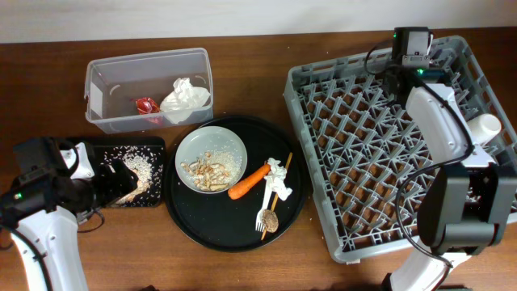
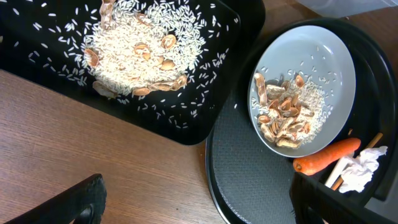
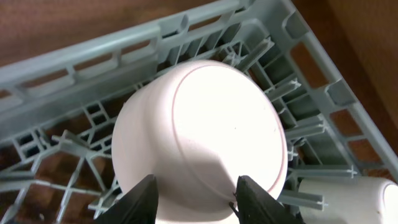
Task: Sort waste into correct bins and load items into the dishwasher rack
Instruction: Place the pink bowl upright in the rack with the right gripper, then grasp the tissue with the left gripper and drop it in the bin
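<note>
My right claw (image 3: pixel 198 183) stands with its fingers (image 3: pixel 146 200) apart. Between them shows the side of the bowl (image 3: pixel 211 124), which lies base toward me among the pegs in a corner of the rack (image 3: pixel 93 56). Whether the fingers touch it I cannot tell. Just right of that claw a white cup (image 3: pixel 351 199) lies in the rack too. My left claw (image 2: pixel 196 196) is spread wide with nothing in it, hovering over the table (image 2: pixel 93 143). Ahead of it to the left sits the black tray (image 2: pixel 186 121), holding scraps (image 2: pixel 137 56). Ahead to the right is the plate (image 2: pixel 329 50), with more scraps, on the round tray (image 2: pixel 249 180). Nearer the claw on that side lie a carrot (image 2: pixel 326 155) and a napkin (image 2: pixel 364 171). Beyond the black tray, the tub (image 1: pixel 105 81) holds a wrapper (image 1: pixel 146 105) and a second napkin (image 1: pixel 187 99).
</note>
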Controlling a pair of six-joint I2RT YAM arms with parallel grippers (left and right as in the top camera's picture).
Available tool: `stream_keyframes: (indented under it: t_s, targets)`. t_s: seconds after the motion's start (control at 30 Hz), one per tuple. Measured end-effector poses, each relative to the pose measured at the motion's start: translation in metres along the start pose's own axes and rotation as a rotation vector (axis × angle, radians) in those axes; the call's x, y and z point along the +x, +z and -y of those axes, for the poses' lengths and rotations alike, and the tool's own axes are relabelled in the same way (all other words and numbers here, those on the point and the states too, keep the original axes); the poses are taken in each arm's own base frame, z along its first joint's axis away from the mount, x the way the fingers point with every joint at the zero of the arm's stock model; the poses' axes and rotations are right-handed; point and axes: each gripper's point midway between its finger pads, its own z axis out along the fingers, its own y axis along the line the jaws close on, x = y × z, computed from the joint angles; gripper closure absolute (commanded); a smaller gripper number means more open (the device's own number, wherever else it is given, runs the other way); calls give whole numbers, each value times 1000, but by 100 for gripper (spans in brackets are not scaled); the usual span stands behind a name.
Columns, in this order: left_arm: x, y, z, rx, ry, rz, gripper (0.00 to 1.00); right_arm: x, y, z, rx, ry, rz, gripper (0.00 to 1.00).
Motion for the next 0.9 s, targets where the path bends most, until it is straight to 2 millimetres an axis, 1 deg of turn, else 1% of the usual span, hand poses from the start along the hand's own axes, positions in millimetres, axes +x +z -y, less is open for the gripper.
stream_keyframes:
  t_s: [0.1,0.17,0.2,0.27,0.33,0.37,0.4,0.43,0.47,0.5,0.53,0.57,0.6,0.67,0.7,0.73,0.77,0.87,0.9]
  targets:
    - [1,0,0,-1,-2,-5,6,0,-1,18,109,-8,2,53]
    - [1,0,0,-1,-2,-5,6,2,3,40,172,11,-8,53]
    - [1,0,0,-1,-2,-5,6,3,7,54,200,29,-16,53]
    - [1,0,0,-1,-2,-5,6,6,11,72,236,48,-31,53]
    - [1,0,0,-1,-2,-6,6,11,11,75,240,43,-51,50]
    - [1,0,0,-1,-2,-6,6,18,10,72,229,24,-79,50]
    - [1,0,0,-1,-1,-5,6,29,7,65,188,2,-124,51]
    - [1,0,0,-1,-1,-5,6,43,-2,60,135,-17,-183,61]
    - [1,0,0,0,-1,-6,6,53,-23,54,52,2,-232,76]
    - [1,0,0,0,-1,-5,6,65,-46,48,-39,20,-289,87]
    - [2,0,0,-1,-2,-8,6,77,-66,41,-120,17,-348,96]
    - [1,0,0,0,-1,-6,6,96,-102,31,-250,13,-433,96]
    - [1,0,0,0,-1,-5,5,113,-120,23,-315,-1,-508,96]
    - [1,0,0,-1,-2,-5,6,162,-149,4,-382,-91,-711,95]
    - [1,0,0,-1,-2,-5,5,170,-152,-4,-398,-117,-729,95]
    - [1,0,0,-1,-2,-6,5,198,-160,-21,-420,-198,-803,95]
    - [1,0,0,0,-1,-5,5,213,-165,-32,-431,-255,-831,94]
    - [2,0,0,-1,-2,-8,5,242,-178,-63,-484,-377,-852,92]
    - [2,0,0,-1,-2,-9,5,247,-181,-72,-513,-390,-850,92]
